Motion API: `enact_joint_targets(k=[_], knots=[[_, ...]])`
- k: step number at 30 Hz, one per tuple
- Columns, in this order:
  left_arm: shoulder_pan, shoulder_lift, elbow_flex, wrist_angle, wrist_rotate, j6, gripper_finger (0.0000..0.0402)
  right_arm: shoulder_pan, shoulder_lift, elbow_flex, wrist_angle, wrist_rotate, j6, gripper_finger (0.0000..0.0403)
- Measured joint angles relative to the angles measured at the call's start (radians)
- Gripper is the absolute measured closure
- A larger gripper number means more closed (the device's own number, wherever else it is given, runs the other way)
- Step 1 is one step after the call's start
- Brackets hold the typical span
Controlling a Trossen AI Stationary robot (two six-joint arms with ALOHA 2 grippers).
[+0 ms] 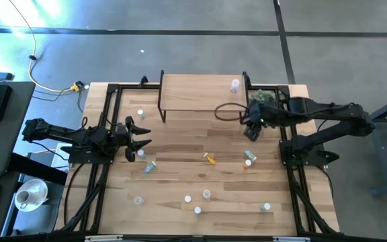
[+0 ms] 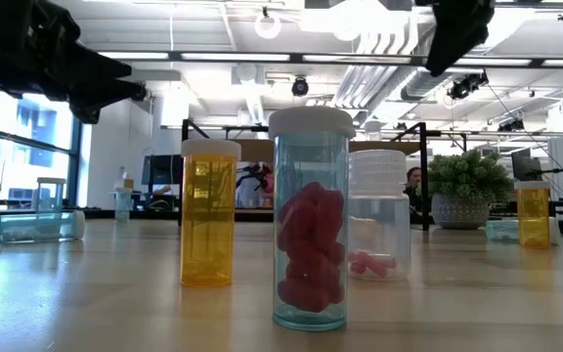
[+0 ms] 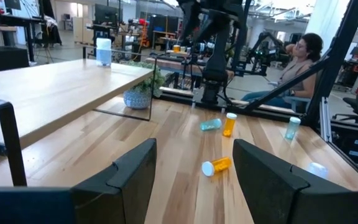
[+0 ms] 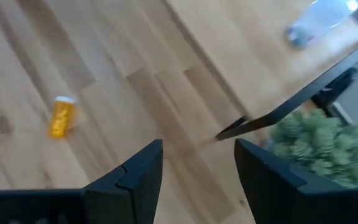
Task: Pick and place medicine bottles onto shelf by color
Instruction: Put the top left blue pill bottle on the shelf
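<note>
Grippers, left [image 1: 142,137] and right [image 1: 251,132], hang spread and empty; right should straddle the upright orange bottle [image 1: 248,157] squarely before lifting it to the shelf [image 1: 193,94].

Bright, even light from ceiling strips [image 2: 262,61]; window [image 2: 22,147] glare in the low view. Right wrist view motion-blurred, plant [image 4: 319,149] soft. Shadows on the table [image 1: 180,144] faint.

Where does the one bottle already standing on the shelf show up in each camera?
High view: bottle near the shelf's right end.
Low view: cannot make it out.
Left wrist view: bottle upright on the shelf's far end.
Right wrist view: bottle blurred, across the shelf's black edge from the plant.
Shared landmark: potted plant beside the shelf, in all four.
</note>
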Motion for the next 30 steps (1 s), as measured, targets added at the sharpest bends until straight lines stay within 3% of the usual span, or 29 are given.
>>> enact_joint_targets(k=[7, 14, 20, 25, 30], knots=[[0.0, 0.0, 0.0, 0.007, 0.0, -0.012, 0.02, 0.119, -0.106, -0.181, 0.255, 0.016, 0.03, 0.0213], [0.0, 0.0, 0.024, 0.032, 0.001, -0.012, 0.02, 0.239, -0.151, -0.392, 0.59, 0.155, -0.007, 0.0213], [0.0, 0.0, 0.092, 0.011, 0.024, 0.0, 0.02, 0.283, -0.15, -0.483, 0.723, 0.228, 0.002, 0.0213], [0.0, 0.004, 0.208, -0.164, 0.033, -0.026, 0.02, 0.298, -0.15, -0.488, 0.772, 0.308, -0.024, 0.0213], [0.0, 0.049, 0.344, -0.362, 0.028, -0.082, 0.02, 0.315, -0.156, -0.488, 0.835, 0.307, -0.061, 0.0213]])
